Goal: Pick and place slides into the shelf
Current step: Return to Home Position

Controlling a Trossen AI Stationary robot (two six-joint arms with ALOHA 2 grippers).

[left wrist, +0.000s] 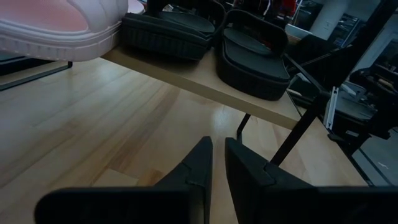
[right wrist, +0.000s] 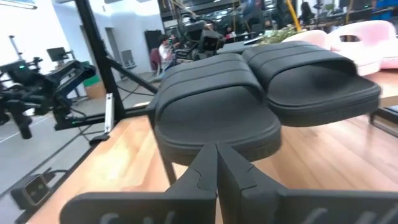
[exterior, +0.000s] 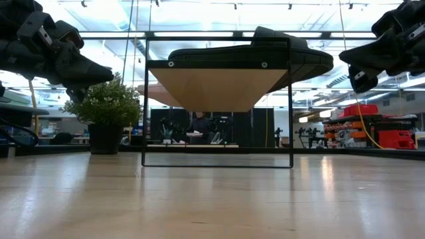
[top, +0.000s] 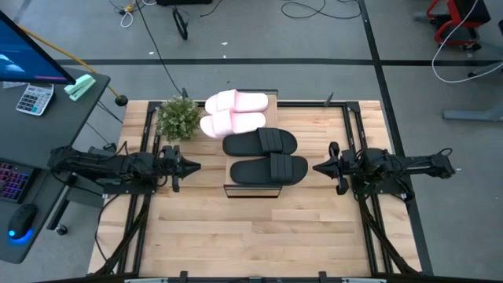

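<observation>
At the centre of the high view I am counting two pink slides (top: 237, 101) (top: 233, 123) and two black slides (top: 260, 142) (top: 269, 169), four in all. I am also counting one shelf (top: 251, 191), one potted plant (top: 178, 118) at upper left, and two grippers of mine: left gripper (top: 192, 166), right gripper (top: 321, 167).

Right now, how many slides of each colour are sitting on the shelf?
Pink slides: 2
Black slides: 2
Total: 4, all on the shelf

Calculator, keyboard (top: 9, 179) and mouse (top: 21, 222) on side desk (top: 59, 118)
</observation>
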